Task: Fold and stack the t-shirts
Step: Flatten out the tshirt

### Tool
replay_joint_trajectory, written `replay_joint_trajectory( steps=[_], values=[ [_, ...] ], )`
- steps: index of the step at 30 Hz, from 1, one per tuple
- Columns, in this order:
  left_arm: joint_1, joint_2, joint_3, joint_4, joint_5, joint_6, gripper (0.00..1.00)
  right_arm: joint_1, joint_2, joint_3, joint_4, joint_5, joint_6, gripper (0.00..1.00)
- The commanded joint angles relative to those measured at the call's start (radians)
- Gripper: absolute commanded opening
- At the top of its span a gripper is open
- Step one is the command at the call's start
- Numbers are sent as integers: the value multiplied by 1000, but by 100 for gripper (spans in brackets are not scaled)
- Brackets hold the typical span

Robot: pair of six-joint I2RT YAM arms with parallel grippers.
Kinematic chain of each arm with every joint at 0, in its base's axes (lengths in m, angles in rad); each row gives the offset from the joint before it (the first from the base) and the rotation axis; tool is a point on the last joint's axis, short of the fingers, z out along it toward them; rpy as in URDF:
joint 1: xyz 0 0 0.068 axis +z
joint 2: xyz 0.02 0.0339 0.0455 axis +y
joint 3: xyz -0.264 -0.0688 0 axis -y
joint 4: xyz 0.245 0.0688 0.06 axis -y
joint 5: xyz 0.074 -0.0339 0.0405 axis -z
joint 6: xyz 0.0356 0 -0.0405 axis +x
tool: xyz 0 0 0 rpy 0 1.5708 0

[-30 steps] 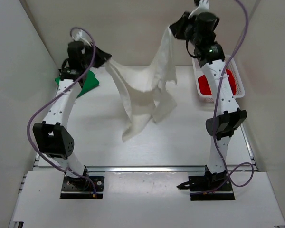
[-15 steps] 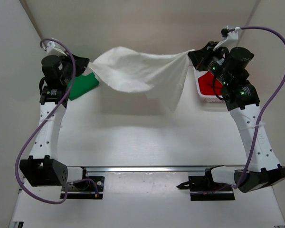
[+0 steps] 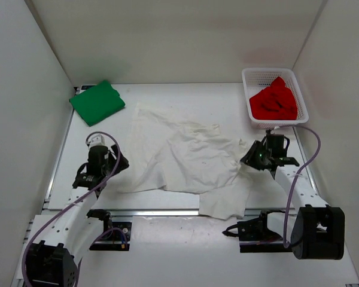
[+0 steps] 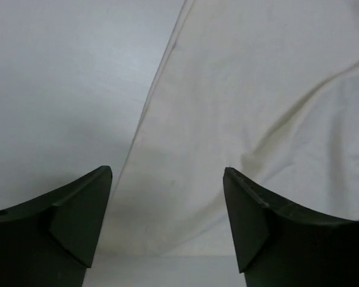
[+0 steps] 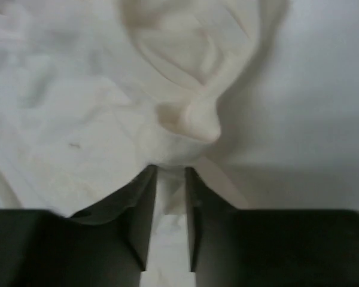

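OK, left to right. Green shirt (image 3: 97, 102) sits folded at the table's (image 3: 227, 113) far-left corner, well apart from everything else.

Left gripper (image 3: 117, 164) is low over the table near the front-left. Its jaws are wide open with nothing between them. In the wrist view its fingers (image 4: 78, 209) sit either side of the left edge of the white shirt (image 4: 257, 89), with bare table to the left of that edge.

White shirt (image 3: 185, 156) lies spread across the middle of the table, rumpled and unfolded, with creases running through the centre. Its near-right part reaches over the table's near edge.

Right gripper (image 3: 252, 159) is down at the shirt's right edge. Its jaws show only a narrow gap, and a bunched ridge of white cloth sits right at the fingertips (image 5: 145, 179). Cannot tell whether cloth is pinched in that gap or just lying under it.

Basket (image 3: 246, 75) stands at the far-right corner, with the red shirt (image 3: 274, 103) heaped inside, unfolded.
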Motion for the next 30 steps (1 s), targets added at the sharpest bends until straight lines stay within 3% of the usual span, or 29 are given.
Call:
replay_joint_trajectory(
  steps=[1, 4, 6, 8, 10, 13, 16, 19, 21, 23, 25, 29, 30],
  values=[
    [9, -29, -24, -14, 5, -18, 88, -21, -53, -13, 74, 58, 34, 28],
    [11, 11, -33, 37, 68, -33, 86, 0, -79, -13, 71, 108, 22, 43],
    [0, 57, -51, 116, 114, -58, 81, 41, -106, -18, 69, 119, 22, 46],
    [-54, 123, -39, 184, 112, -72, 53, 94, -105, -23, 80, 153, 28, 46],
    [-109, 213, 1, 222, 112, -85, 36, 179, -76, -23, 83, 211, 32, 47],
    [-189, 341, 71, 279, 109, -82, 36, 256, -7, -17, 97, 285, 20, 46],
    [-175, 471, 125, 342, 181, -95, 37, 314, 93, 43, 80, 370, 20, 44],
    [-144, 588, 169, 380, 233, -124, 36, 417, 85, 117, 16, 616, -3, 45],
    [-125, 632, 176, 455, 293, -162, 36, 422, 47, 135, -12, 690, -27, 53],
    [-126, 668, 183, 492, 304, -197, 36, 411, -3, 163, -38, 710, -50, 54],
    [-141, 694, 186, 521, 301, -217, 36, 423, -28, 155, 1, 687, -72, 47],
    [-109, 754, 170, 577, 356, -291, 37, 309, 45, 22, 139, 274, 17, 28],
    [-92, 769, 171, 597, 358, -303, 37, 315, 62, -4, 206, 239, 34, 26]
  ],
)
